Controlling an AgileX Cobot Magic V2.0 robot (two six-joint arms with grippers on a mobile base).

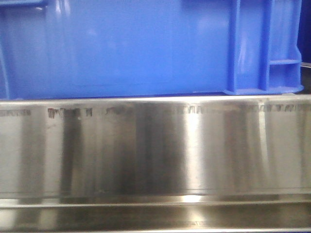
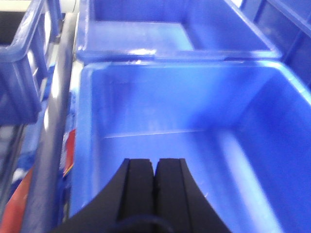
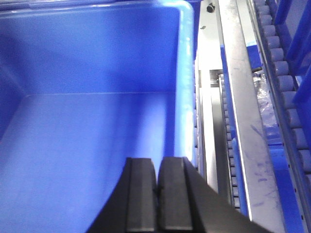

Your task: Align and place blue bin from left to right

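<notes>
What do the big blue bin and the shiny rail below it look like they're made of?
The blue bin looks like molded plastic with a smooth, slightly glossy finish: uniform color, soft highlights and molded ribs near its corner. The rail looks like brushed metal, probably stainless steel, given its silver sheen and streaky vertical reflections.

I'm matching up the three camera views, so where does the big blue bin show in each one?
Front view: the blue bin fills the top, its side wall above the steel rail.
Left wrist view: its open inside fills the middle, below the shut left gripper.
Right wrist view: its inside fills the left, behind the shut right gripper.
Shared landmark: the bin's smooth blue wall.
</notes>
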